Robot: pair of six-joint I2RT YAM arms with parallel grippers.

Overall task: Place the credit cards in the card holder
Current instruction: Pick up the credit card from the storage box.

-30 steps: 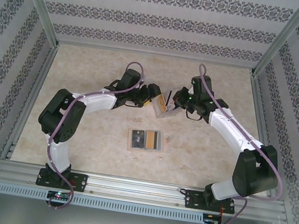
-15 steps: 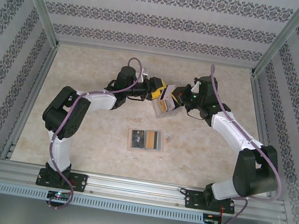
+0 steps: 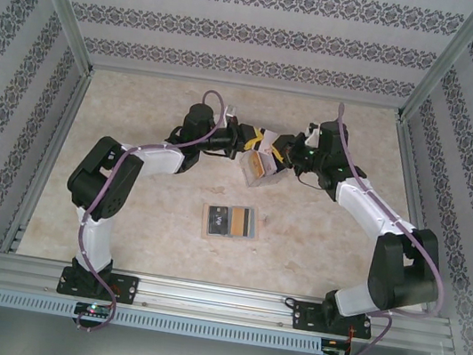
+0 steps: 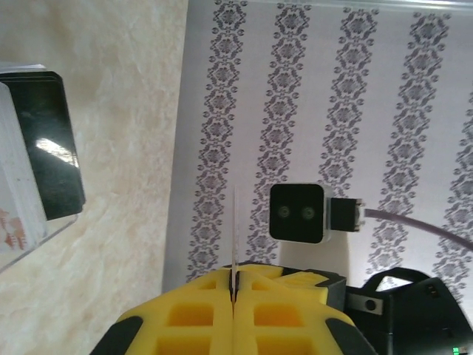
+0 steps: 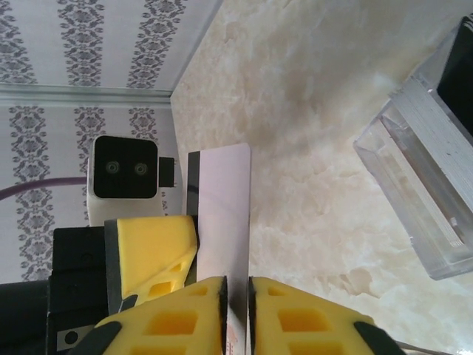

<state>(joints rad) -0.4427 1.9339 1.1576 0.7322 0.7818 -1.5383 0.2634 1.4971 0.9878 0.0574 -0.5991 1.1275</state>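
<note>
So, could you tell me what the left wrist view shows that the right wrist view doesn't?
Left wrist adds: the card seen edge-on, a thin line pinched in the shut left gripper, and the right arm's camera facing it.
Right wrist adds: that card's pale flat face running down between the right gripper's fingers, a left finger beside it, and the left arm's camera.
Both: the card, the clear box off to one side, the marbled table and the patterned wall.
</note>
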